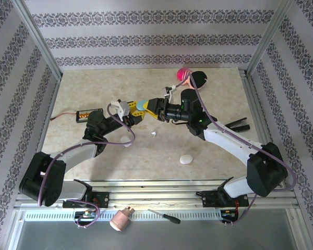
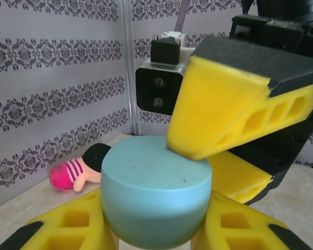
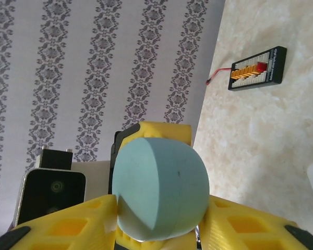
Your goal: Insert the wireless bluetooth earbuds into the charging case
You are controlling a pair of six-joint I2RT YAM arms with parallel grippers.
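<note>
A light blue, pebble-shaped charging case hangs above the middle of the table, closed as far as I can see. My left gripper is shut on its lower sides. My right gripper has come in from the opposite side and is closing on the same case, one yellow finger pressing on its top. In the top view both grippers meet at the case. A tiny white earbud lies loose on the table below them.
A white pebble-shaped case lies near the front right. A doll with a pink striped body lies at the back. A black board with orange connectors sits at the left, and a black object at the right.
</note>
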